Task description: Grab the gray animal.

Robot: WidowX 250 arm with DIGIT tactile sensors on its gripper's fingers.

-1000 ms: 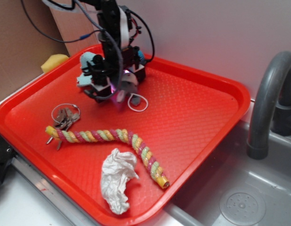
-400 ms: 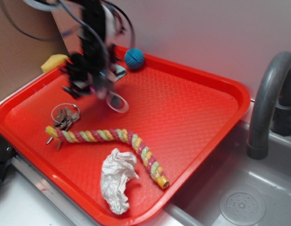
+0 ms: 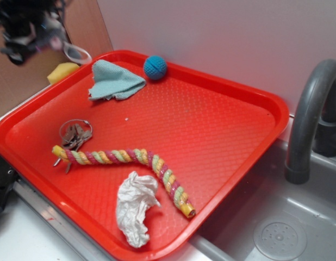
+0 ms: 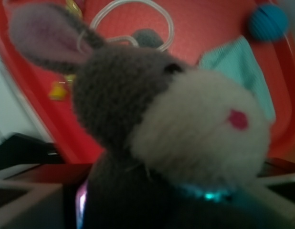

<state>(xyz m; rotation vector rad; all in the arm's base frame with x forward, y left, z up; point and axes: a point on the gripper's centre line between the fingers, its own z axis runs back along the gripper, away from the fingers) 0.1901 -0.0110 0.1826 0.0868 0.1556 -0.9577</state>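
The red tray (image 3: 233,136) takes up most of the surface, its raised rim running close to the sink (image 3: 287,228) and the gray faucet (image 3: 309,119) at the tray's right edge. The gripper (image 3: 32,35) hangs blurred above the tray's far left corner, outside the rim, with the gray animal (image 3: 48,37) gripped in its jaws and a thin white cord loop (image 3: 76,53) dangling below. On the tray, a teal cloth (image 3: 114,81) and a blue ball (image 3: 155,67) sit near the back rim, the keys (image 3: 74,133) lie by the left side, a striped rope (image 3: 124,160) curves across the front half, and a crumpled paper (image 3: 134,209) rests near the front rim. The tray's back right part is bare, open floor. A yellow sponge (image 3: 62,70) sits just outside the back left rim. The wrist view fills with the animal's gray head, one ear and pale muzzle (image 4: 185,129), closed in from below, and the jaws themselves show at the lower corners; behind it show the cord, cloth (image 4: 240,71) and ball (image 4: 268,21).
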